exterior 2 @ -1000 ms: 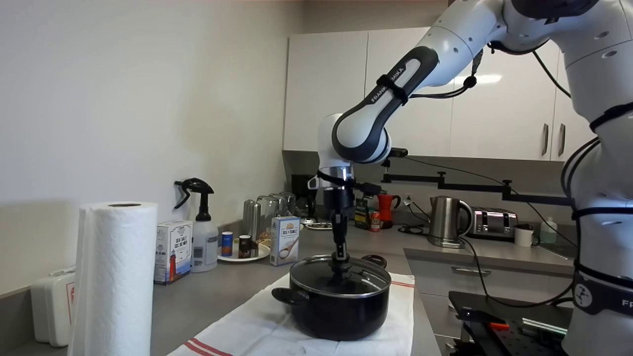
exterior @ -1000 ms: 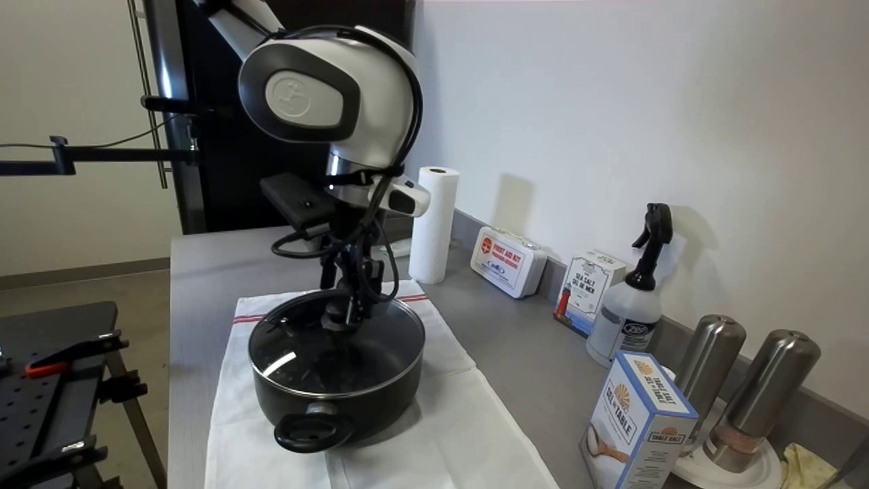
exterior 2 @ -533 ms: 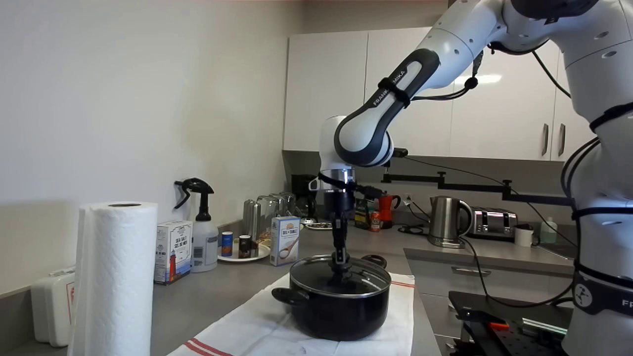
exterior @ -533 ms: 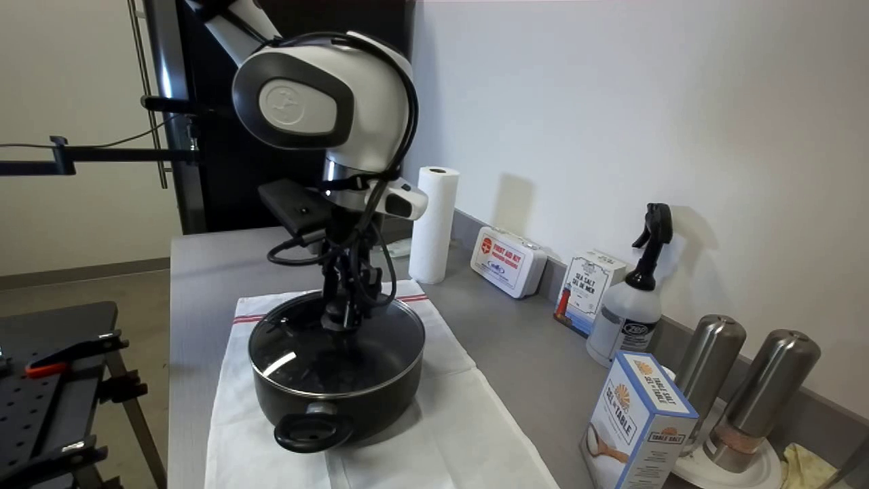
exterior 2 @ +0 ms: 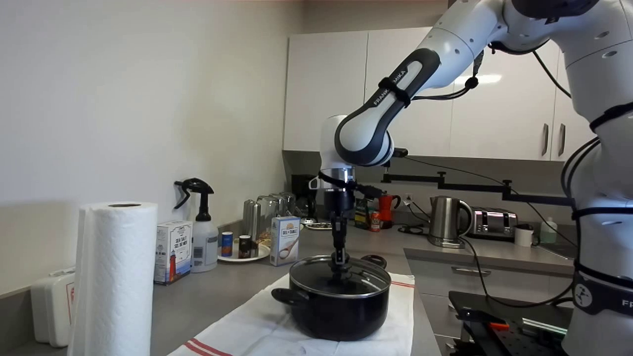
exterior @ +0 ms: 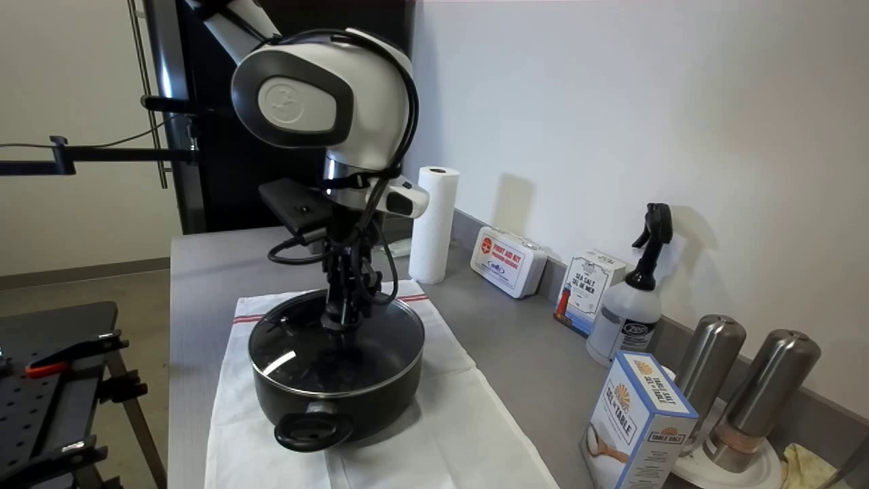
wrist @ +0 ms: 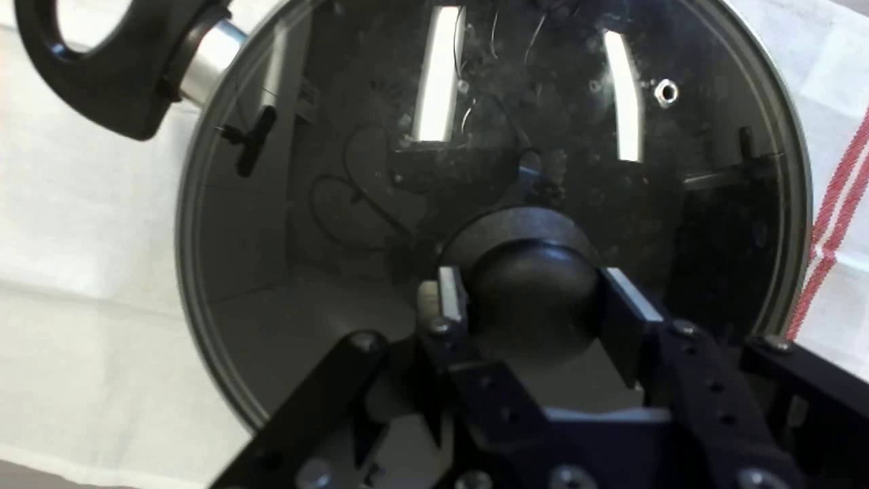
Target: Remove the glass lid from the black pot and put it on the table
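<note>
- Knob (wrist: 533, 299) sits dead centre between fingers (wrist: 451, 295), wrist view; they flank it at 9 and 3 o'clock, no gap seen either side.
- Claw (wrist: 536, 294) reads as pinching lid (wrist: 380, 204) by that knob; how firmly, cannot tell.
- Lid seated on pot (exterior 2: 341, 319), at 6 o'clock from claw in both exterior views; level, no gap seen beneath it. Lift judged not yet made.
- Lid and knob both round: no long axis to match. Wrist view puts vent (wrist: 667, 92) near 2 o'clock, a pot handle (wrist: 142, 75) near 10.
- Arm (exterior 2: 450, 44) slants in from about 2 o'clock in an exterior view, then bends to hang plumb, claw aimed at 6.
- Coming move, by judgement: straight up toward 12, then sideways. Table (exterior: 502, 339) shows past cloth (exterior: 448, 441) near 3 o'clock of pot in an exterior view, a strip also near 9.
- Risk, as judged: smooth knob may slip or let lid tip; going sideways too soon could drag pot along cloth.
</note>
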### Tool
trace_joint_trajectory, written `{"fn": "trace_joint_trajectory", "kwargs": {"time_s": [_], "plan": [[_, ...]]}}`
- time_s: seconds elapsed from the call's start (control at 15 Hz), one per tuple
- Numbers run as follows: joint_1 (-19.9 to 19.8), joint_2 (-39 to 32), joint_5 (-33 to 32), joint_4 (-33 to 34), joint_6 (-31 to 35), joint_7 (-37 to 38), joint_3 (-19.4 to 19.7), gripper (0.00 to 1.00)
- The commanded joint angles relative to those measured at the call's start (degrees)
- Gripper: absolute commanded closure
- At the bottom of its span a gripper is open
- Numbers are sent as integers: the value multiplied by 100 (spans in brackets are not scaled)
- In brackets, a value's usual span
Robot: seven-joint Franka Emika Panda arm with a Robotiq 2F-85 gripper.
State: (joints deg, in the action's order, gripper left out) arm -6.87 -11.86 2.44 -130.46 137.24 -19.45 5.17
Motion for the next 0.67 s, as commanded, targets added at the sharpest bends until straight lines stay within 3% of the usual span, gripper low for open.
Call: {"fn": "trace_joint_trajectory", "kwargs": {"time_s": [0.0,0.6], "plan": [[-16,210,-48,-156,94,99,-61,75],[77,1068,-400,-570,-36,166,-29,75]]}}
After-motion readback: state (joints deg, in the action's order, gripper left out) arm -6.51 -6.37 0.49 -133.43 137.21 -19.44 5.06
